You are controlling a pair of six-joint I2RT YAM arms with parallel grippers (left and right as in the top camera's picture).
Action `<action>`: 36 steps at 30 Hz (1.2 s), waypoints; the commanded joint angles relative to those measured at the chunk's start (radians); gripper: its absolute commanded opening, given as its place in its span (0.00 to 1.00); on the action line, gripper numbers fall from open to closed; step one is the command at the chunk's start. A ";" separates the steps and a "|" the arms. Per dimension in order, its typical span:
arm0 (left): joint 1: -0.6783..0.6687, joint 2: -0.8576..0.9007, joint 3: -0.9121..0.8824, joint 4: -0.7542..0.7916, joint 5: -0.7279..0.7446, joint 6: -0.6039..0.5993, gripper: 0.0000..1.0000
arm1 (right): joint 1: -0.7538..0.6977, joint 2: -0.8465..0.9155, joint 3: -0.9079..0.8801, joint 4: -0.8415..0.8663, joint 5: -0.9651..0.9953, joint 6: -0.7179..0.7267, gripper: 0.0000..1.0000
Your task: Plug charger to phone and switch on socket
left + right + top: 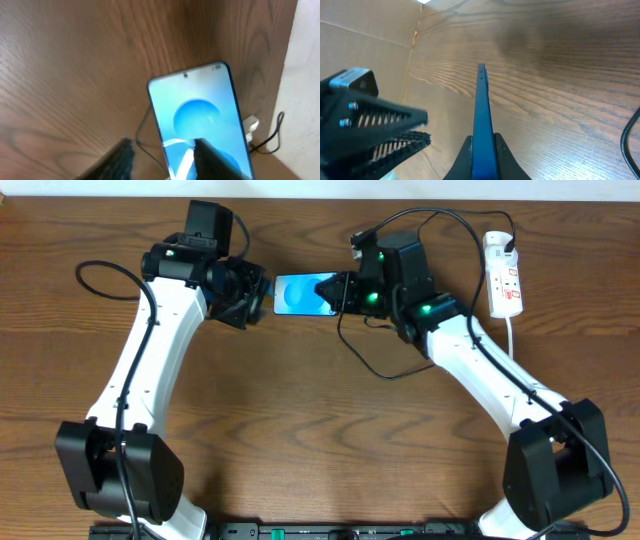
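The phone [481,100] is gripped by the right claw [482,145]. At its other end, the left claw [164,147] is seen parted.

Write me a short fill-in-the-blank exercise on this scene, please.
1. The phone shows a ___ screen.
2. The left gripper has its jaws ___, clear of the phone.
3. The right gripper has its jaws ___ on the phone.
4. The socket is ___ in colour.
Missing words: blue; open; shut; white.
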 commanded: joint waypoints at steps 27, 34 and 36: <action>0.210 -0.014 -0.021 0.399 0.540 0.490 0.77 | -0.114 -0.012 0.015 0.472 -0.044 0.454 0.01; 0.208 -0.014 -0.093 0.675 0.572 0.246 0.77 | -0.084 -0.011 0.015 0.580 0.101 0.653 0.01; 0.208 -0.014 -0.128 0.763 0.572 0.176 0.77 | -0.079 -0.011 0.015 0.597 0.116 0.688 0.01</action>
